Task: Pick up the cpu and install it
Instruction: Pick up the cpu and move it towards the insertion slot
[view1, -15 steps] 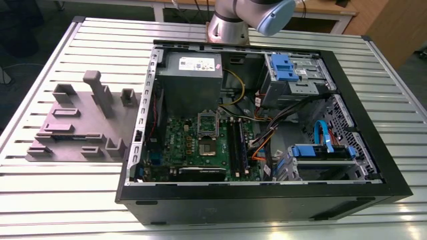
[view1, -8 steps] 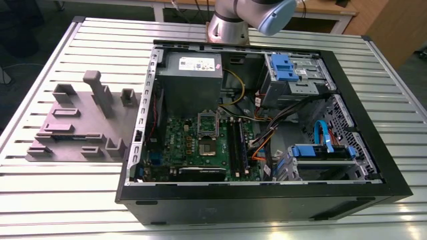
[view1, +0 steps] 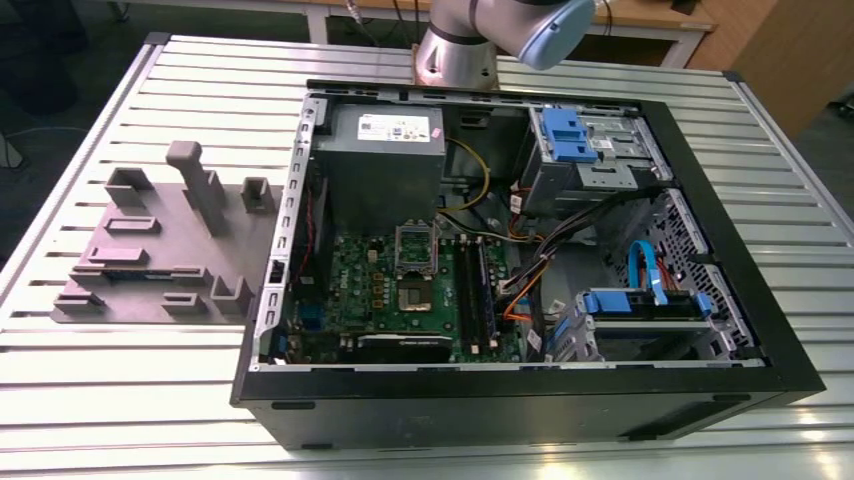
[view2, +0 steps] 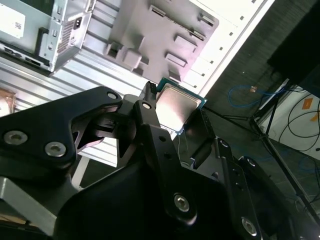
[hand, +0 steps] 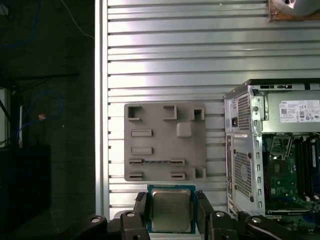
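The cpu, a small square chip with a shiny metal top and a green rim, sits between my two black fingers in both wrist views, so my gripper is shut on its two opposite edges. In the second wrist view the cpu shows tilted in my gripper. I hold it well above the slatted table, near the grey holder block and off to the side of the open computer case. On the green motherboard, the silver socket frame shows in the exterior view.
The open black case lies on the slatted metal table, with a grey power supply, blue drive bays and loose cables inside. On the exterior view's left is the grey holder block. The arm's base stands behind the case.
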